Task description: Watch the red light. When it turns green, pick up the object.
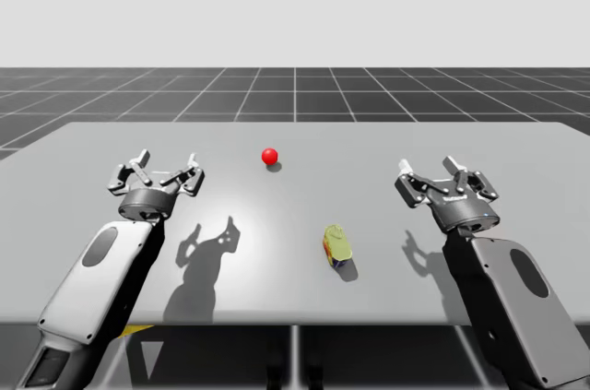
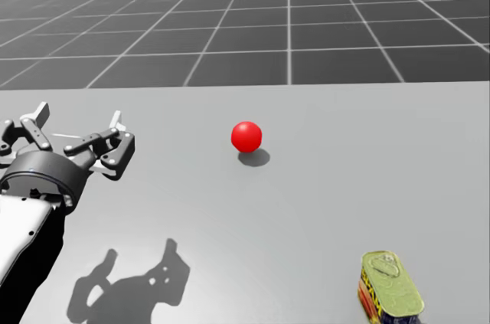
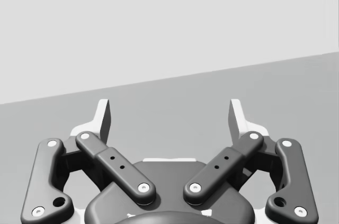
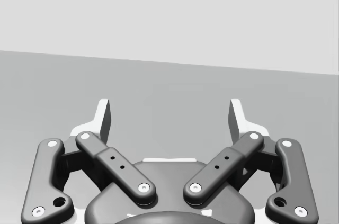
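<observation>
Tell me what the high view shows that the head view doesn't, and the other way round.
High view's extras: my right claw, open, off to the right of the can, and the near edge of the table.
Head view's extras: a closer look at the can's gold lid and its red-and-yellow side.
Shared: the light, red, with the can nearer than it on the grey table, and an open claw left of the light, which the high view places as my left claw.
</observation>
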You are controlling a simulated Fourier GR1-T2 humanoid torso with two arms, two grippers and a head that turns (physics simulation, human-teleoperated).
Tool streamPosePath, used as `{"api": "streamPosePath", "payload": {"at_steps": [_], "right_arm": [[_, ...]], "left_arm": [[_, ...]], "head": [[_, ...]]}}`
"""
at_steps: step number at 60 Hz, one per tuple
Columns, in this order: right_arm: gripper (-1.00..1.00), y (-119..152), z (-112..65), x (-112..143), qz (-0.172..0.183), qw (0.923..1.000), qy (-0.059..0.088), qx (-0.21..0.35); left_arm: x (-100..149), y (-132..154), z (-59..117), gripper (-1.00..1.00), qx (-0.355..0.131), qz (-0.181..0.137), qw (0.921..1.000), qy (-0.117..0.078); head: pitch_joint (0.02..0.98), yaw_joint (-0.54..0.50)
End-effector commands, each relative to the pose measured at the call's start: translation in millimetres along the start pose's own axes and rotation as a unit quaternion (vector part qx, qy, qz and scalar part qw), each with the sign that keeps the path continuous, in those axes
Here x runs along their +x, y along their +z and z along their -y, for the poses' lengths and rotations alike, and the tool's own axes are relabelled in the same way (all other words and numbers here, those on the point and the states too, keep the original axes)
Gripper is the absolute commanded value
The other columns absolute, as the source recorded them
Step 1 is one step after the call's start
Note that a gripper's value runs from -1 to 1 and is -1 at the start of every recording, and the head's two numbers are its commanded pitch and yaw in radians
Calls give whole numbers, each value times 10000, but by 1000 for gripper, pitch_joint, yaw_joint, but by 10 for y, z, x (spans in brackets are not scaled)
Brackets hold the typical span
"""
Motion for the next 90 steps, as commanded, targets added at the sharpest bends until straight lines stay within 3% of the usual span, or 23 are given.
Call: {"api": "streamPosePath", "payload": {"at_steps": [1,64,73,90], "right_arm": [[-1000,0,2,5,1,10000,5,0],[-1000,-8,6,-4,8,10000,38,15],[-1000,-9,5,-5,8,10000,39,16],[-1000,-20,9,-21,-16,10000,47,17]], "left_arm": [[4,2,11,-1000,-17,3,10000,2],[20,15,-1,-1000,-31,35,9999,115],[27,18,-8,-1000,-27,45,9999,160],[41,23,-16,-1000,-28,61,9998,176]], "head": [[591,120],[597,124],[645,91],[792,-70]]}}
